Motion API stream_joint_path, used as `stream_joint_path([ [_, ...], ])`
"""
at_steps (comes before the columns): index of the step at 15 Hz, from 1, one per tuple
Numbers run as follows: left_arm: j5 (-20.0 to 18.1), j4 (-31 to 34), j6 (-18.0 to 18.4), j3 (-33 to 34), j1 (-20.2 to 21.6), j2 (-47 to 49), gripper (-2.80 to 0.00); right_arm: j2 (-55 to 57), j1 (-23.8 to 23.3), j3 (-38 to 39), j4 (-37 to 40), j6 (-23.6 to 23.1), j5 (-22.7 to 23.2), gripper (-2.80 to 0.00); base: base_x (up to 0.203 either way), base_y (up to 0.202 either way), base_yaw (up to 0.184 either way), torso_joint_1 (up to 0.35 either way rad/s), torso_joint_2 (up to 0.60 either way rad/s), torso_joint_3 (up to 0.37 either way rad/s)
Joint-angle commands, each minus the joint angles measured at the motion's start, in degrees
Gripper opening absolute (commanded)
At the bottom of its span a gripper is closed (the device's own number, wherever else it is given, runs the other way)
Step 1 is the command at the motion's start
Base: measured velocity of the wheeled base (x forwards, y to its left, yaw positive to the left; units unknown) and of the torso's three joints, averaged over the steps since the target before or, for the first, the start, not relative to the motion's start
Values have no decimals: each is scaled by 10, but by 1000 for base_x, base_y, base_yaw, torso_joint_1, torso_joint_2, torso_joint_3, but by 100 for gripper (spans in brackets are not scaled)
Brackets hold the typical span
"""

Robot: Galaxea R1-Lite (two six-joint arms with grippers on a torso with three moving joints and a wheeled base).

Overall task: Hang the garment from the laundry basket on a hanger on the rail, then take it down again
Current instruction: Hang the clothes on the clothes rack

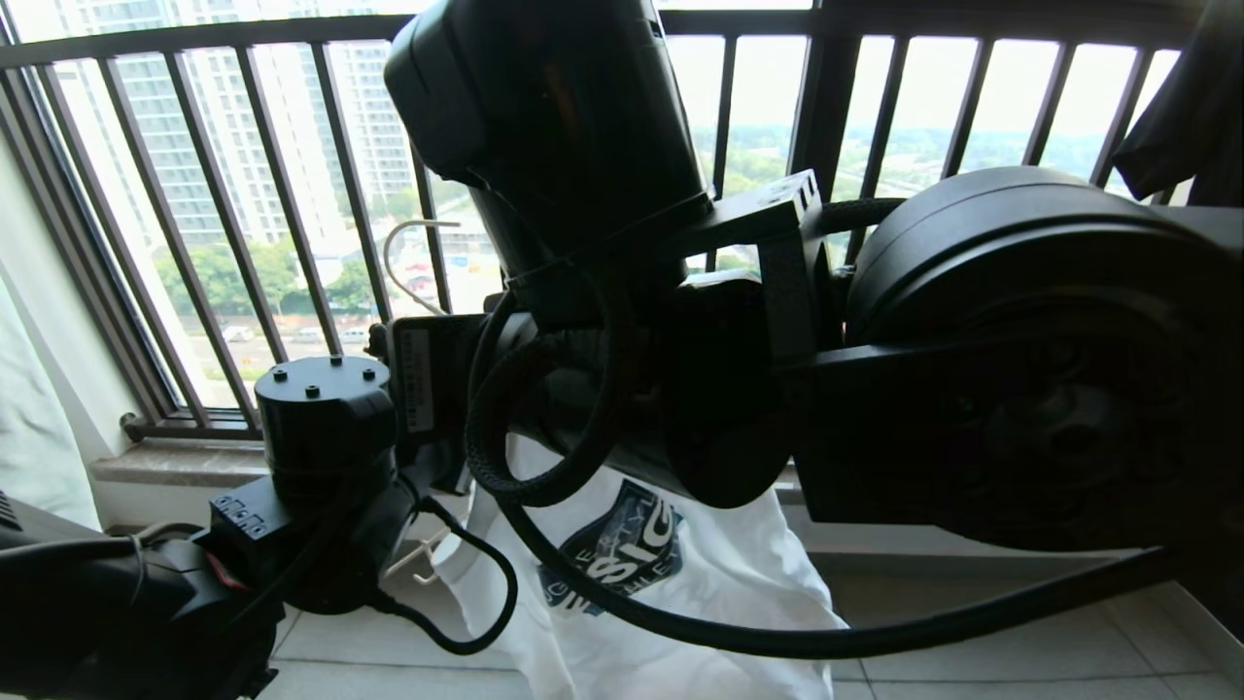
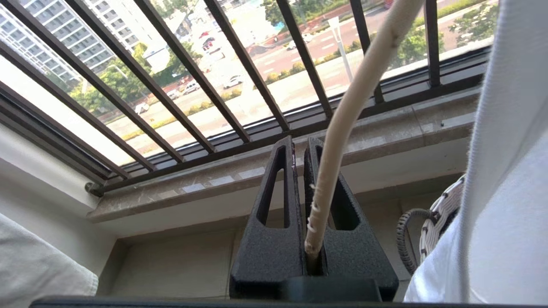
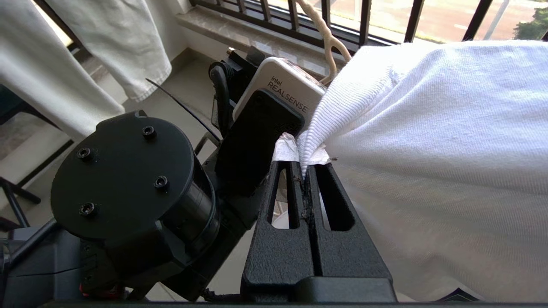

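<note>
The white garment (image 1: pixel 622 593) with its blue chest logo hangs low in the middle of the head view, mostly behind my two arms. My right gripper (image 3: pixel 302 164) is shut on the ribbed collar of the garment (image 3: pixel 428 141). My left gripper (image 2: pixel 299 143) is shut on the cream wire of the hanger (image 2: pixel 342 124), which runs up between its fingers. The hook of the hanger (image 1: pixel 403 255) shows against the window. The laundry basket (image 2: pixel 441 214) stands on the floor just past the garment (image 2: pixel 505 179). The rail is out of view.
A black railing of vertical bars (image 1: pixel 292 194) closes the window above a stone sill (image 2: pixel 214 184). Pale cloth (image 3: pixel 85 55) hangs to one side and a dark cloth (image 1: pixel 1186 97) at the upper right. My left wrist's camera housing (image 3: pixel 278 90) sits close to the right gripper.
</note>
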Motion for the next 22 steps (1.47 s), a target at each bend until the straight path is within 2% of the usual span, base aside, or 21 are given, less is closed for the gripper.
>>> stream_joint_path([
  [1,-24,-2,-3,6,4,-11,-280,-1,-11,2,1,3,-1,-280,0,0,0,0,0,0],
  [3,-35,-2,-14,6,5,-9,-280,-4,-15,5,2,3,-1,-280,0,0,0,0,0,0],
  [10,-167,-3,-121,11,24,-11,-280,-3,-18,16,1,0,0,-280,0,0,0,0,0,0],
  [12,-212,-4,-130,25,30,-19,-280,-2,-25,16,1,-1,0,-280,0,0,0,0,0,0],
  [14,-241,-5,-137,40,31,-24,-280,-2,-30,15,1,-2,0,-280,0,0,0,0,0,0],
  [22,-328,-4,-139,79,13,-115,-280,0,-31,15,-3,-9,0,-280,0,0,0,0,0,0],
])
